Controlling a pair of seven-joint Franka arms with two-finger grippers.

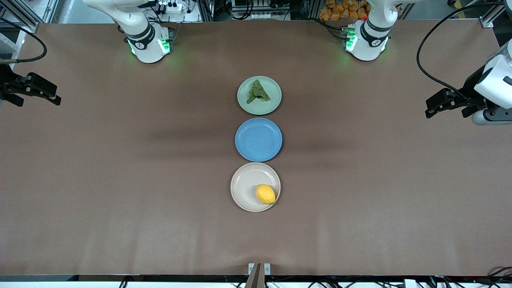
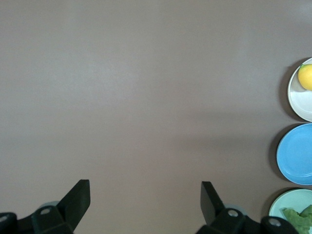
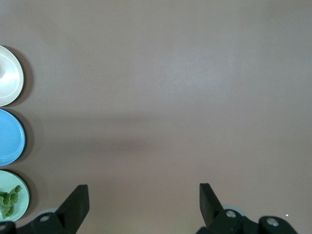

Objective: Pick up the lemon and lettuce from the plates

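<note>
The lemon (image 1: 265,194) lies on the beige plate (image 1: 245,182), the plate nearest the front camera. The lettuce (image 1: 257,92) lies on the mint green plate (image 1: 272,103), the plate nearest the robots' bases. My left gripper (image 1: 434,107) is open and empty, up over the left arm's end of the table, well apart from the plates. My right gripper (image 1: 50,95) is open and empty over the right arm's end. The left wrist view shows its gripper (image 2: 145,196), the lemon (image 2: 306,76) and the lettuce (image 2: 298,217) at the picture's edge. The right wrist view shows its gripper (image 3: 144,197) and the lettuce (image 3: 9,202).
A blue plate (image 1: 259,139) with nothing on it sits between the two task plates in one row along the table's middle. Bare brown tabletop (image 1: 120,180) spreads on both sides of the row. Cables hang near both table ends.
</note>
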